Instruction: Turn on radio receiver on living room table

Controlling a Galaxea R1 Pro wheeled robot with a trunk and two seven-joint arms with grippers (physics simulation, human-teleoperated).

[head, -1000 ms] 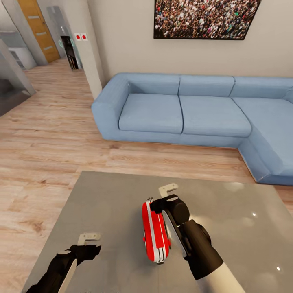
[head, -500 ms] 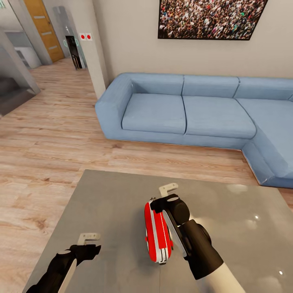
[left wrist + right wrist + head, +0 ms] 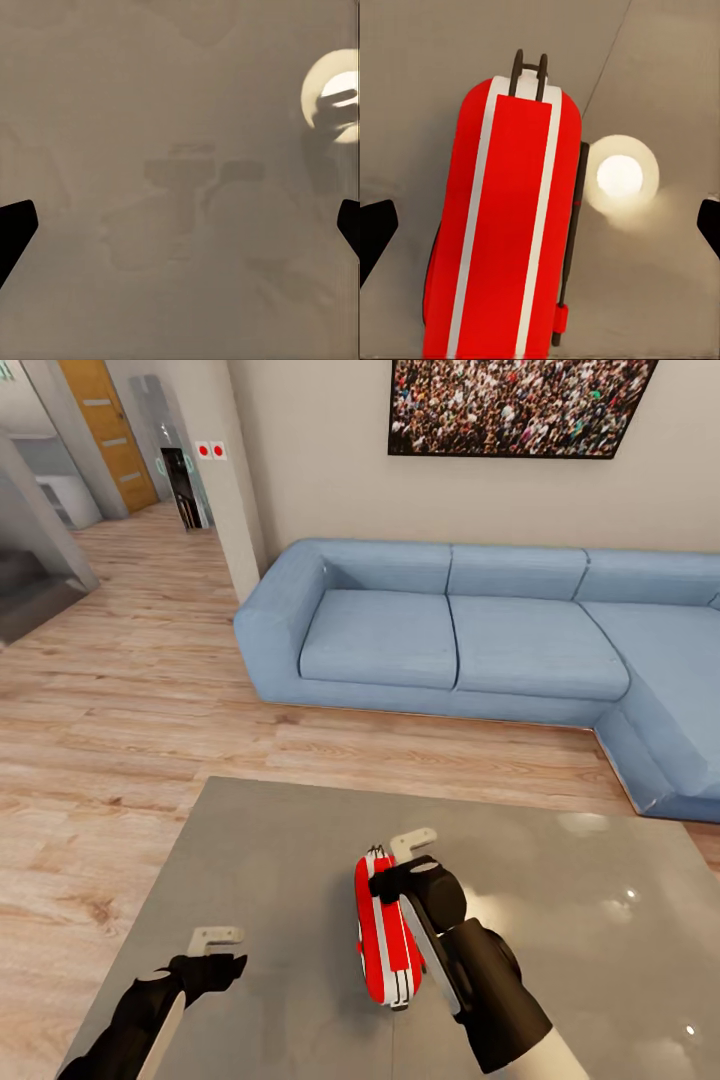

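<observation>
The red radio receiver (image 3: 388, 940) with white stripes stands on the glossy grey table (image 3: 270, 860), near the middle of its front part. My right gripper (image 3: 402, 863) hovers just over the radio's far end, open, nothing between its fingers. From the right wrist view the radio (image 3: 506, 232) runs lengthwise between the spread dark fingertips (image 3: 375, 232), its thin handle at one end and a dark rod along one side. My left gripper (image 3: 215, 952) hangs open over bare tabletop (image 3: 180, 97) to the radio's left.
A blue L-shaped sofa (image 3: 460, 635) stands beyond the table across a strip of wood plank floor (image 3: 120, 740). A crowd picture (image 3: 520, 405) hangs on the wall above it. A hallway with a wooden door (image 3: 105, 425) opens at the far left.
The camera shifted slightly early on. Since then my right gripper has drawn back a little toward the radio's middle. The radio and left arm have hardly moved.
</observation>
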